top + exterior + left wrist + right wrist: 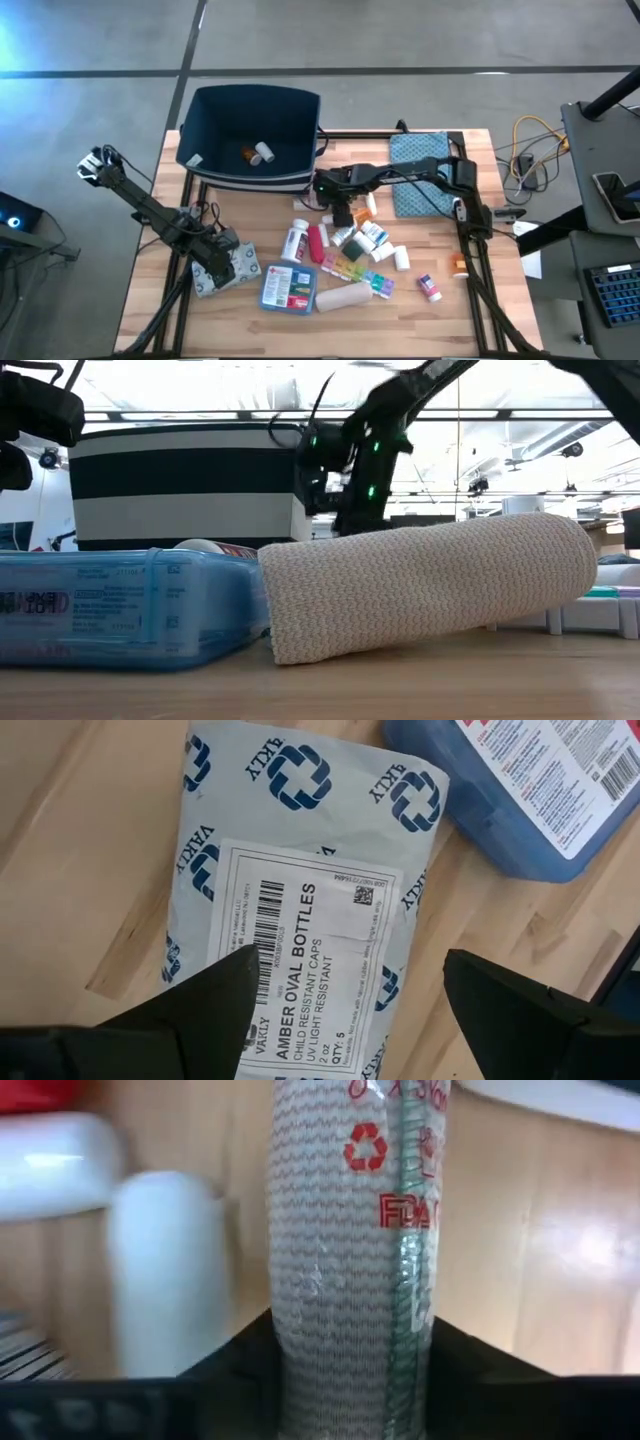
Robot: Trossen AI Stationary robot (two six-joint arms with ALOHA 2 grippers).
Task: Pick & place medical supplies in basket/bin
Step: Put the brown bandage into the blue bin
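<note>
Grey packet (300, 910) label: "AMBER OVAL BOTTLES"

Grey concrete floor (400, 35) surrounds the wooden table (450, 320), bright ceiling lights (520, 460) beyond.

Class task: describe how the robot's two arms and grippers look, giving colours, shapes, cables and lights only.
Both arms are dark, jointed and slender. The left arm has a pale fitting at its outer end. The right arm shows small green lights and a thin dark cable in the low view. The left gripper has two flat, wedge-shaped black fingers; the right gripper is black too.
</note>
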